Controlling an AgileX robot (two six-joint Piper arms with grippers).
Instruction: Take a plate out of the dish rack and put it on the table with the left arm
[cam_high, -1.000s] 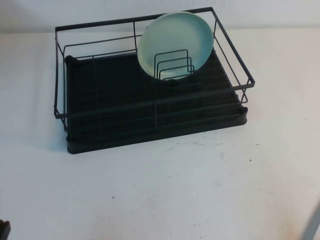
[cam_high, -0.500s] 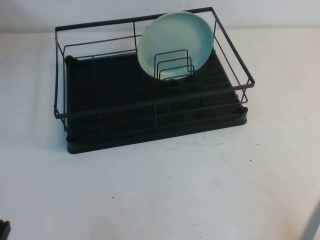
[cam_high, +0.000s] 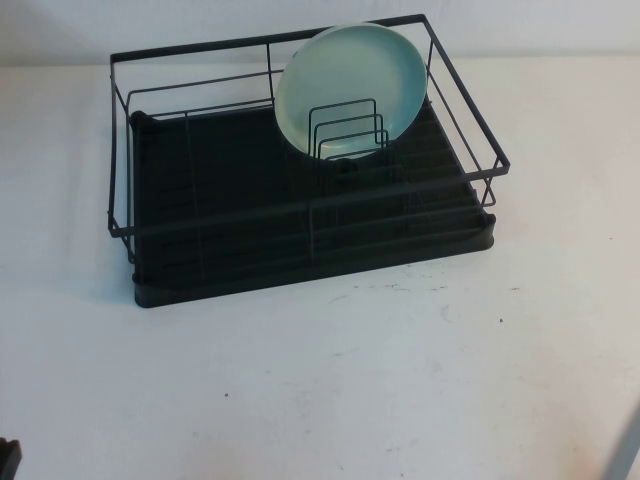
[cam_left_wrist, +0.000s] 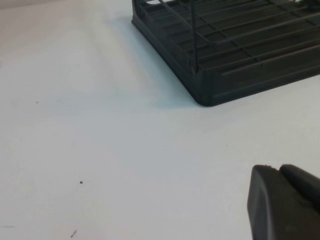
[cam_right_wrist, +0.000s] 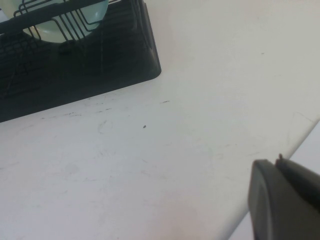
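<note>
The pale mint-green plate stands on edge against the upright wire dividers at the back right of the black dish rack. The rack sits on the far half of the white table. My left gripper is shut and empty, low over the table near the rack's front left corner; only a dark corner of it shows in the high view. My right gripper is shut and empty near the table's front right edge, with the rack and plate far from it.
The table has a few small dark specks and scuffs. Bare white surface lies in front of the rack and on both sides of it. The table's edge runs close by the right gripper.
</note>
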